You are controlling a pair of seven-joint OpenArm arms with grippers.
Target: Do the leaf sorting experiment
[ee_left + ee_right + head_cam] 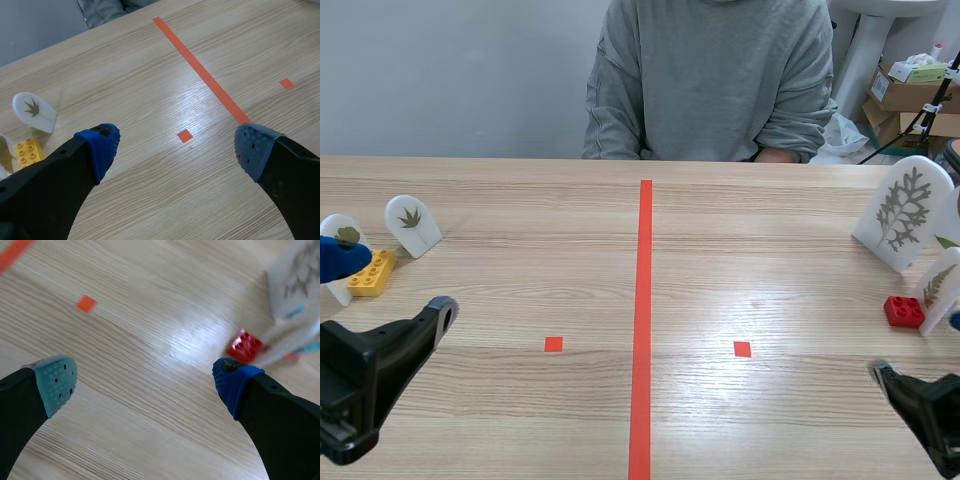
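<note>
At the table's left stand white leaf cards: one with a dark star-shaped leaf, and another partly behind a blue pad. A yellow brick lies beside them. On the right stand a large card with a feathery leaf, a smaller card and a red brick. My left gripper hovers open over bare wood near the front left. My right gripper is open too, with the red brick just ahead of its right finger.
An orange-red tape line splits the table, with a small square mark on each side. A person in a grey sweater sits at the far edge. Boxes are stacked behind on the right.
</note>
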